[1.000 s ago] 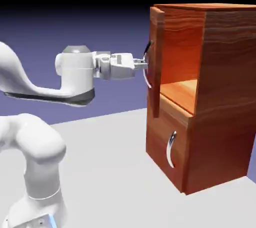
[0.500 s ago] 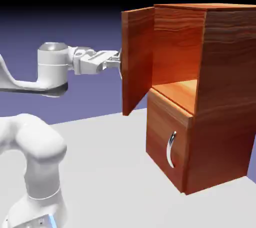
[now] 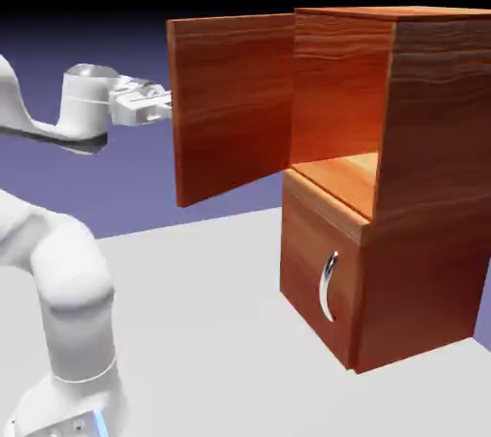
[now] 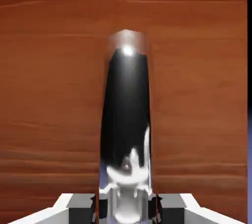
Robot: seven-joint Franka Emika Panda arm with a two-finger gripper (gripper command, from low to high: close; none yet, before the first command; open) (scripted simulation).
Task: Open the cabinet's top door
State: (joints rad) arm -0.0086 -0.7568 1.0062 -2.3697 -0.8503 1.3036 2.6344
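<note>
The cabinet (image 3: 384,186) stands on the pale table (image 3: 211,330) at the right of the exterior view, a tall reddish-brown wood-grain box. Its top door (image 3: 233,104) is swung wide open, sticking out toward the left with its inner wooden face turned to the camera, so the upper compartment (image 3: 338,128) lies open, warmly lit, with its shelf floor visible. The lower door (image 3: 316,272) below is shut flat against the front, its curved silver handle (image 3: 329,285) standing upright on it. The white arm (image 3: 58,263) rises from the lower left, and its forearm reaches across to the free edge of the top door, where the gripper (image 3: 165,105) meets the panel on the far side; from here the door hides the fingertips. The hand view settles it: wood grain fills the picture, and the top door's silver handle (image 4: 126,120), dark and mirror-like with a bright glint near its top, runs straight up the middle. At the bottom edge the two grey fingers (image 4: 78,207) sit tight against either side of the handle's foot, so the tool is clamped on the handle. A thin strip of violet backdrop shows along the right edge of that view.
</note>
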